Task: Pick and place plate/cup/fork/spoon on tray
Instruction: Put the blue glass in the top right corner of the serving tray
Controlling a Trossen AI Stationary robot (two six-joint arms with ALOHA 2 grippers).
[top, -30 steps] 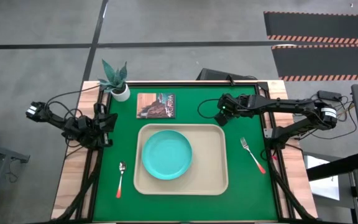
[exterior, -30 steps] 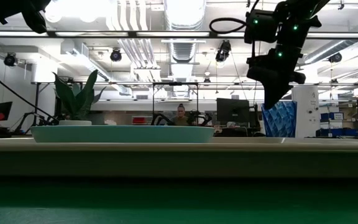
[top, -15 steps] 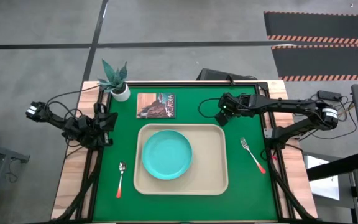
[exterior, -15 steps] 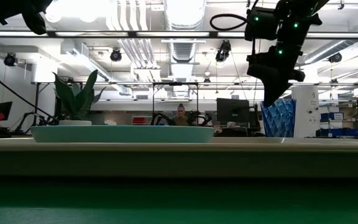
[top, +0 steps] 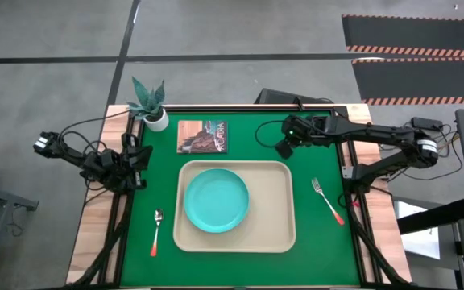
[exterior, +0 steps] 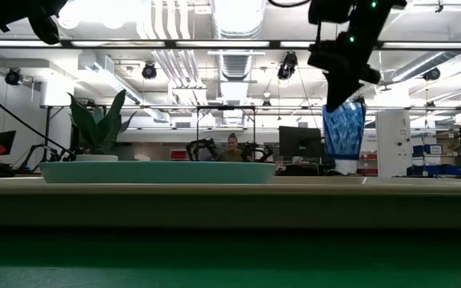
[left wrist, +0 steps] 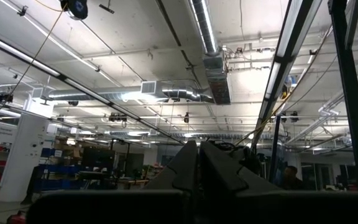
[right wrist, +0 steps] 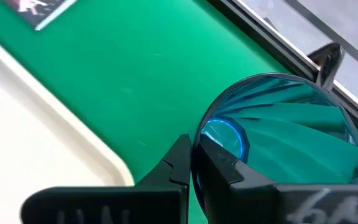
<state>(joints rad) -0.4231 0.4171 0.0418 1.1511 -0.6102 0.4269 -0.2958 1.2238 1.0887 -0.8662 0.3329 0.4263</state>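
Observation:
The turquoise plate (top: 216, 200) lies on the beige tray (top: 284, 234) in the table's middle. The dark blue cup (exterior: 343, 134) hangs in my right gripper (top: 285, 148), above the green mat just past the tray's far right corner; it also shows in the right wrist view (right wrist: 284, 134). The fork (top: 327, 200) lies on the mat right of the tray. The spoon (top: 156, 231) lies on the mat left of the tray. My left gripper (left wrist: 197, 163) is shut and empty at the table's left edge, pointing up at the ceiling. My right gripper pinches the cup's rim (right wrist: 199, 144) between its two fingers, one finger (right wrist: 224, 167) inside the cup and one (right wrist: 178, 163) outside. The fingers come from above, slanting down. The cup hangs below them, its mouth toward the wrist camera.
A white pot with a green plant (top: 151, 105) stands at the far left corner. A brown picture card (top: 202, 136) lies on the mat past the tray. The tray's right half (top: 272, 201) is bare.
My right gripper has gone up and a little toward the table's far edge with the cup in its fingers. The cup now hangs higher than a second ago.

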